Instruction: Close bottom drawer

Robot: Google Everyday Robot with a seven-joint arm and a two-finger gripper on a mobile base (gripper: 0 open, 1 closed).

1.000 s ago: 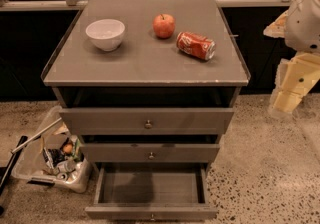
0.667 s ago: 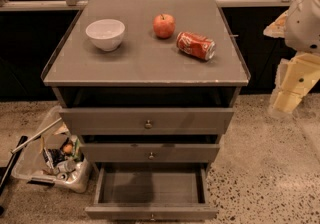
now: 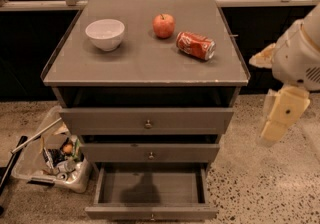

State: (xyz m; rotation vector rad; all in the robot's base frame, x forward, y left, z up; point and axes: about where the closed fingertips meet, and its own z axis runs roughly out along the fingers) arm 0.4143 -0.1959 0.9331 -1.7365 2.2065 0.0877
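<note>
My tool [image 3: 280, 117]: hangs to the right of the cabinet [image 3: 227, 100], level with the cabinet top and top drawer [image 3: 115, 120], touching nothing, tip angled down. Open or closed: open.
My arm [image 3: 300, 53]: bulky white segment entering from the right edge, above the tool.
Bottom drawer [image 3: 150, 188]: pulled well out at floor level, grey tray exposed.
Surface [image 3: 140, 63]: carries a white bowl [image 3: 105, 34], an apple [image 3: 164, 25] and a red can [image 3: 195, 45] on its side.
</note>
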